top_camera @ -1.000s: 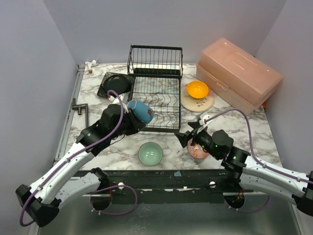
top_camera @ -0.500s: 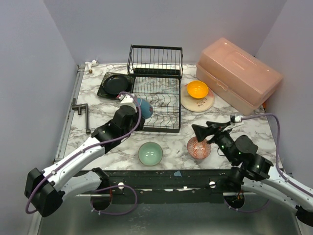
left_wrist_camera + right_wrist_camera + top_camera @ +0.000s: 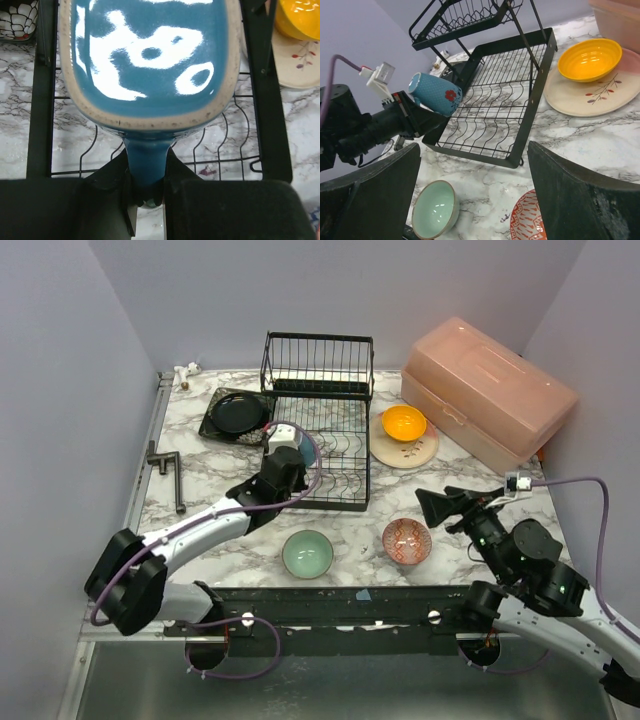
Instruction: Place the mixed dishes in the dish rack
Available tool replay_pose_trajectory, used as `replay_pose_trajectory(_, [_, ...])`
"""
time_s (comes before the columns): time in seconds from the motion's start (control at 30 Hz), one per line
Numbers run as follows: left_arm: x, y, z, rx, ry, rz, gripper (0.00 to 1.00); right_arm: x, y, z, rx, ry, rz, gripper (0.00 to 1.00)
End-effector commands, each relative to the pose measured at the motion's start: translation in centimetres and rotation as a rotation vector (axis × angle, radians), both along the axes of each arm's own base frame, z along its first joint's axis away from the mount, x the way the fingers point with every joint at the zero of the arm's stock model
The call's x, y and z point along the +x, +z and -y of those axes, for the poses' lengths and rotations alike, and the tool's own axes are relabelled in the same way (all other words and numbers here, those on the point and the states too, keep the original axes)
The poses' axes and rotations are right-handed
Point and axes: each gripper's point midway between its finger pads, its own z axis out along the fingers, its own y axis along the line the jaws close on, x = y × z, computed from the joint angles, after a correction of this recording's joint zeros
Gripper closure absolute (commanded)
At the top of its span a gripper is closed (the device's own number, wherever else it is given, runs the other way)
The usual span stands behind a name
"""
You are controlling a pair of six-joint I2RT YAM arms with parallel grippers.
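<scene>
The left gripper was clamped on the glossy handle of the blue mug with its speckled beige rim, holding it on its side over the front left corner of the black wire dish rack. The right gripper hung spread wide above the veined marble table, near the small red-patterned bowl.

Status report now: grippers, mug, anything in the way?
Left gripper shut on mug handle. Held over dish rack, left side. Right gripper open, empty. No obstacle seen.
</scene>
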Motion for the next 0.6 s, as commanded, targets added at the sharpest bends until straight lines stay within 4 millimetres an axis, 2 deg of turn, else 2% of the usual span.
replay_pose_trajectory(0.0, [3.8,3.0,0.5,-0.01,0.106,0.129,1.0,-0.5,0.8,2.2,-0.019,-0.051,0.004,0.1])
replay_pose_trajectory(0.13, [5.7,1.6,0.4,0.019,0.199,0.111,1.0,-0.7,1.2,3.3,-0.013,-0.079,-0.002,0.1])
replay_pose_trajectory(0.27, [7.2,-0.1,1.5,-0.002,0.219,0.069,1.0,-1.0,1.1,3.9,0.011,-0.093,-0.029,0.1])
replay_pose_trajectory(0.37, [8.0,-1.8,1.5,0.023,0.263,0.007,1.0,-1.3,0.9,4.0,0.033,-0.094,-0.05,0.11])
replay_pose_trajectory(0.57, [7.7,-5.1,0.5,0.079,0.332,-0.105,1.0,-1.4,0.3,3.7,0.052,-0.082,-0.09,0.12])
